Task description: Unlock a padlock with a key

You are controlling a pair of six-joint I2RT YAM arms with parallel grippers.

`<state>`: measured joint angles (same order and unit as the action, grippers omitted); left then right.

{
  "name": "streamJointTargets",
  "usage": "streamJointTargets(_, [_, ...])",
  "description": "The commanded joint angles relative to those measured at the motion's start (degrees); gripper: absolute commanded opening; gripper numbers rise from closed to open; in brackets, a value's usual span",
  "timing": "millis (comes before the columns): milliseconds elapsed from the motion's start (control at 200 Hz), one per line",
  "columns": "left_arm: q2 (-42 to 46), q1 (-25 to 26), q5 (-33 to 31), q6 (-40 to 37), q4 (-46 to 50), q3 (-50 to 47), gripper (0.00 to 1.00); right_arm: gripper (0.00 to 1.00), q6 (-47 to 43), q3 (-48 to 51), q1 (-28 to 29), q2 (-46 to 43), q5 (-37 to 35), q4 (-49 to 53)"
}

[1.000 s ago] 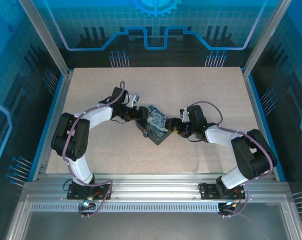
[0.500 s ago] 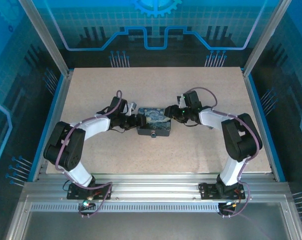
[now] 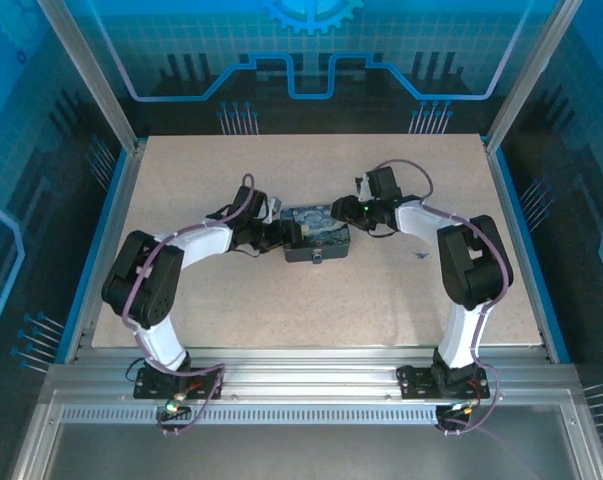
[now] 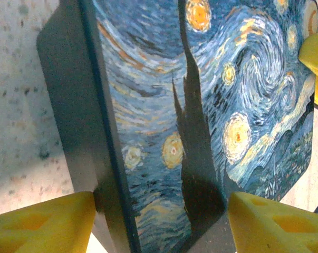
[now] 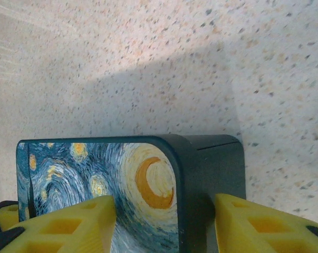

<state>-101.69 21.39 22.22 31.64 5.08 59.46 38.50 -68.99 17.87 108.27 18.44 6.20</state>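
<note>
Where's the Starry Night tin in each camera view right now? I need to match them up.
Top external: tin mid-table, between the two arms' tips.
Left wrist: tin centre to right edge, between fingers of the left gripper.
Right wrist: tin low, moon corner between fingers of the right gripper.
Shared landmark: speckled table.

speckled beige table (image 3: 401, 180). a blue starry-night tin box (image 3: 318, 232) rests near its middle. the tiny dark key (image 3: 421, 255) lies well apart, towards the right.

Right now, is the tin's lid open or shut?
Shut, it seems: the tin lies with its painted lid flat on the dark body, no gap showing.
</note>
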Motion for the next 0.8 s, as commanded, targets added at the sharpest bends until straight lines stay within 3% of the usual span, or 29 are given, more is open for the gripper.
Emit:
streamJointTargets(0, [-2.2, 1.7, 1.4, 0.7, -4.3, 4.5, 0.68, 0.53, -0.5, -2.0, 0.7, 1.4, 4.3, 3.1])
streamJointTargets(210, [-3.6, 1.7, 0.2, -0.1, -2.6, 7.3, 0.69, 0.55, 0.0, -2.8, -0.1, 2.5, 4.0, 3.3])
streamJointTargets(480, [-2.3, 1.7, -0.9, 1.2, -2.8, 5.6, 0.74, 0.65, -0.2, -3.2, -0.8, 2.3, 2.8, 3.9])
streamJointTargets(790, [1.9, 1.3, -7.6, -0.3, 1.2, 3.9, 0.81, 0.7, -2.5, -2.9, -2.3, -2.1, -2.0, 10.3])
